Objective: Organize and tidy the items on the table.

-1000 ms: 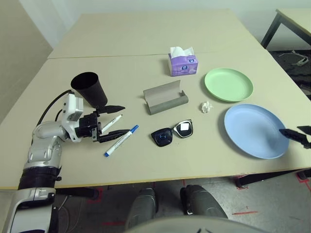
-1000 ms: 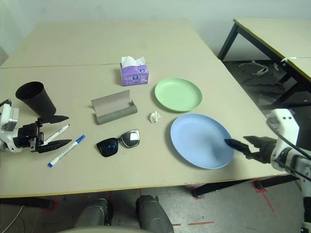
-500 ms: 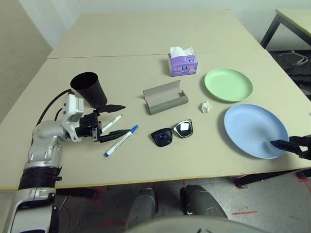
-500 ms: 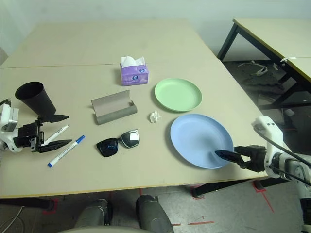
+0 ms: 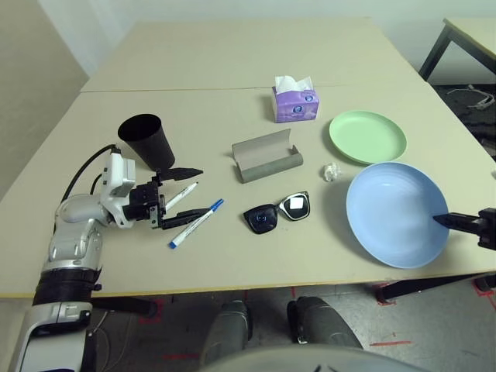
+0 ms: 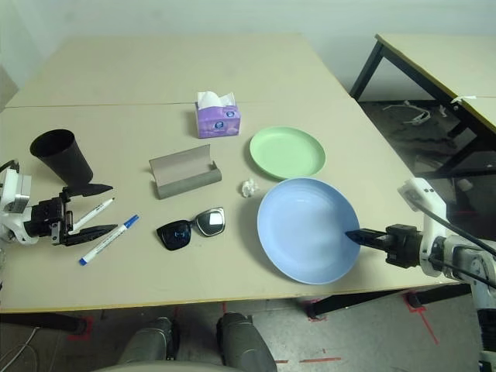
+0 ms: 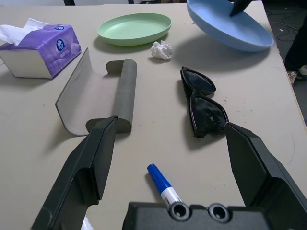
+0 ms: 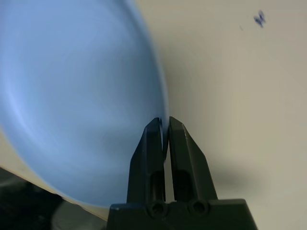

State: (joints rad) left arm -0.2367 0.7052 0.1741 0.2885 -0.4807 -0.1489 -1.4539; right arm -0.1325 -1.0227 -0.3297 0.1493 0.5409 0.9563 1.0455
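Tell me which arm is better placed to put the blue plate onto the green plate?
Right. The right gripper is shut on the blue plate rim, beside the green plate; the left gripper is open over the markers.

I read this as a bare lab or test room rather than a home. The counter [image 6: 178, 70] is a plain beige top with a seam, and past its right edge stands a second table [image 6: 446, 54] on dark metal legs. Behind the counter is a blank pale wall [image 6: 232, 15]. On the floor below the counter's near edge I see red tape marks [image 6: 422, 306].
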